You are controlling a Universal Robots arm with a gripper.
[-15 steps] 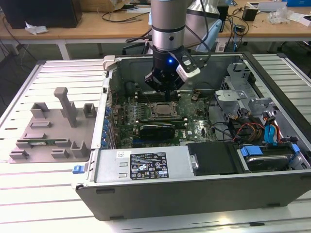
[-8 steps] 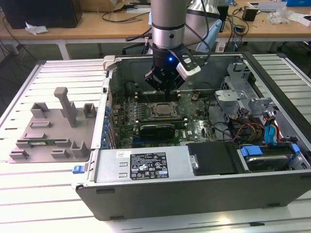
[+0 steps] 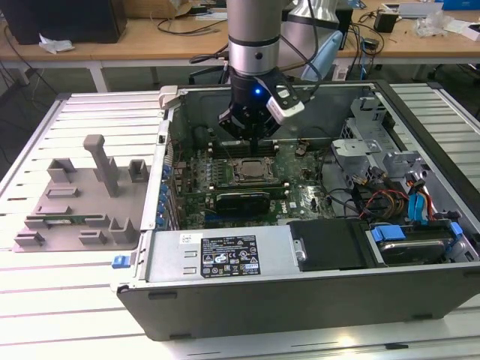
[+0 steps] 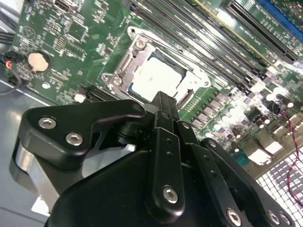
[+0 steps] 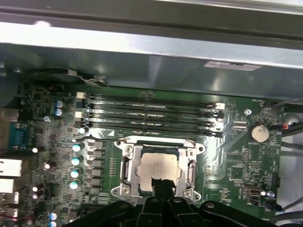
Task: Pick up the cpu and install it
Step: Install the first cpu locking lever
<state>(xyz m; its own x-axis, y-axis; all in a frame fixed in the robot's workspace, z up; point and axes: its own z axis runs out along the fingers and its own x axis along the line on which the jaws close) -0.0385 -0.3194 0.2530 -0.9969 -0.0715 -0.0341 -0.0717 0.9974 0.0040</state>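
**Claw** (image 5: 163,183): hangs inside the open computer case (image 3: 300,292), tip above the cpu. The fingers look drawn together, with nothing visible between them. From the pictures it cannot be told how far the tip is above the chip.

**Cpu** (image 5: 158,164): a pale silver square lying flat in the socket frame (image 5: 125,165), with the frame's metal border around all four sides. It appears level and square to the frame in both wrist views.

**Motherboard** (image 5: 241,161): carries the socket. The memory slots (image 5: 149,111) run just beside it, and a coin battery (image 5: 259,133) sits well apart.

**Grey tray** (image 3: 75,202): on the table (image 3: 45,300), at the exterior view's left, outside the case.

**Handling note (judgement):** the step in hand looks like seating.
- Any contact should be light and straight down on the chip's top plate, never on the frame.
- There should be no sideways drag, as the contacts beneath are likely delicate.
- All four edges should sit evenly within the border.
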